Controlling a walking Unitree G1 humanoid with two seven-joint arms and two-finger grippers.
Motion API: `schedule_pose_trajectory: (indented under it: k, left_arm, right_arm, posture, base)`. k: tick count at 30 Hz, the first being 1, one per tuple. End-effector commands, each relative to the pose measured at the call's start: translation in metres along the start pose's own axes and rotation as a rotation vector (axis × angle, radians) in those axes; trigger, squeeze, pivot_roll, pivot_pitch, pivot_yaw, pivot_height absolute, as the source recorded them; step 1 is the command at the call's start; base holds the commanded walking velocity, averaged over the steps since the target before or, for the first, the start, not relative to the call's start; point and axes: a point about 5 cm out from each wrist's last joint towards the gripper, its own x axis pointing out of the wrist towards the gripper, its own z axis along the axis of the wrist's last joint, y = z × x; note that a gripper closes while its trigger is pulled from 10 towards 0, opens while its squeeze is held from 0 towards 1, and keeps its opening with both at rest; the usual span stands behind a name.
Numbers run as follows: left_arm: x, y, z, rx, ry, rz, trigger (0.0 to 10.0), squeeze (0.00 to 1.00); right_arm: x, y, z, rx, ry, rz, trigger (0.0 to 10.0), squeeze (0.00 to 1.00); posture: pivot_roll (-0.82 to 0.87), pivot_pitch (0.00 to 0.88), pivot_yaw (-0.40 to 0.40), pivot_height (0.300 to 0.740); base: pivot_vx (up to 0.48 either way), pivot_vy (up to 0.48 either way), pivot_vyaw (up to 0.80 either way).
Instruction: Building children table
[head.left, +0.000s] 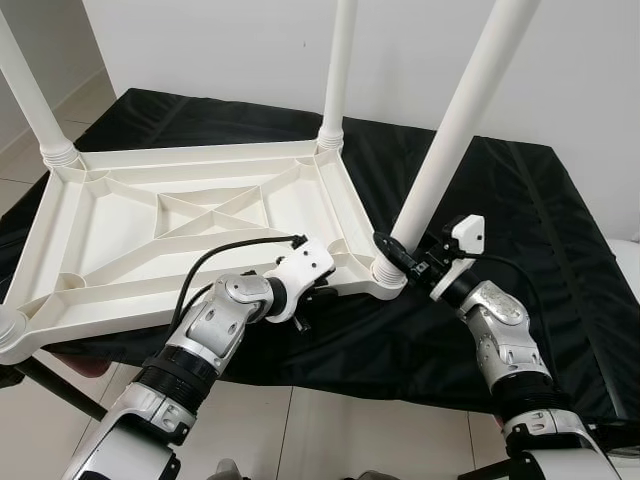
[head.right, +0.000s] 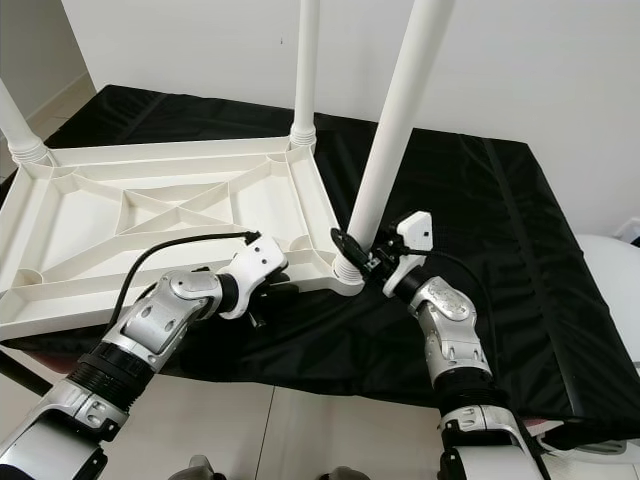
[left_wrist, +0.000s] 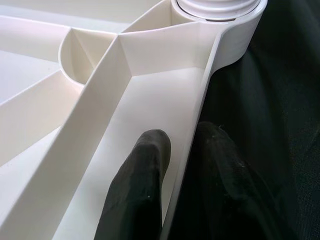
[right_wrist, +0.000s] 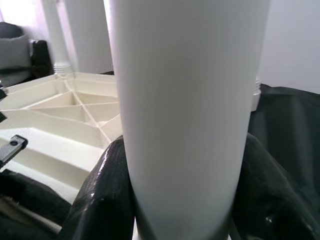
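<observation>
— Where do things stand with the children's table?

— It lies upside down on the black-draped bench (head.left: 560, 240). The tabletop (head.left: 120, 225) has its ribbed underside up, and legs rise from the corners. My right pincer (head.left: 400, 255) is clamped on the near leg (head.left: 455, 130), low down, just above the threaded collar (head.left: 385, 275) at the corner socket; one finger (right_wrist: 102, 195) sits on each side of the tube. My left pincer (left_wrist: 185, 165) is closed on the tabletop's rim (left_wrist: 200, 105), one finger (left_wrist: 142, 175) inside the wall and one outside, with that same socket just ahead of it.

— So what makes this step go well?

— I judge the leg is being screwed home. I'd keep the left grip firm so the top cannot spin or slide on the cloth, and turn the leg about its own axis, held upright, so the thread doesn't cross. The tube looks smooth; the risk is my fingers slipping round it, so short twists and re-grips seem safer.
</observation>
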Motion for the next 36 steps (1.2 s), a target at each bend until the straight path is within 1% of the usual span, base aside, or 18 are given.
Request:
schedule_pose_trajectory:
  k: [1, 14, 22, 28, 36]
  left_arm:
    - [-0.0052, 0.0014, 0.0318, 0.082, -0.115, 0.002, 10.0, 0.00]
    - [-0.0055, 0.0012, 0.0327, 0.081, -0.119, 0.001, 10.0, 0.00]
    - [-0.0064, 0.0014, 0.0333, 0.079, -0.121, 0.003, 10.0, 0.00]
    - [-0.0065, 0.0012, 0.0338, 0.081, -0.121, 0.002, 10.0, 0.00]
    - [-0.0067, 0.0013, 0.0348, 0.081, -0.124, 0.001, 10.0, 0.00]
  right_arm:
    - [-0.0290, 0.0021, -0.0542, 0.110, 0.265, -0.095, 10.0, 0.00]
    - [-0.0254, 0.0014, -0.0552, 0.109, 0.273, -0.133, 10.0, 0.00]
    - [-0.0235, 0.0008, -0.0573, 0.100, 0.280, -0.199, 10.0, 0.00]
    - [-0.0223, 0.0017, -0.0581, 0.104, 0.276, -0.226, 10.0, 0.00]
    - [-0.0249, 0.0025, -0.0596, 0.109, 0.262, -0.267, 10.0, 0.00]
  posture:
    - [-0.06, 0.003, -0.024, 0.740]
    - [-0.05, 0.000, -0.024, 0.740]
    - [-0.05, 0.006, -0.024, 0.740]
    - [-0.05, 0.008, -0.022, 0.740]
    - [-0.05, 0.010, -0.019, 0.740]
  base:
    - [0.000, 0.000, 0.00]
    - [0.000, 0.000, 0.00]
    - [0.000, 0.000, 0.00]
    - [0.000, 0.000, 0.00]
    - [0.000, 0.000, 0.00]
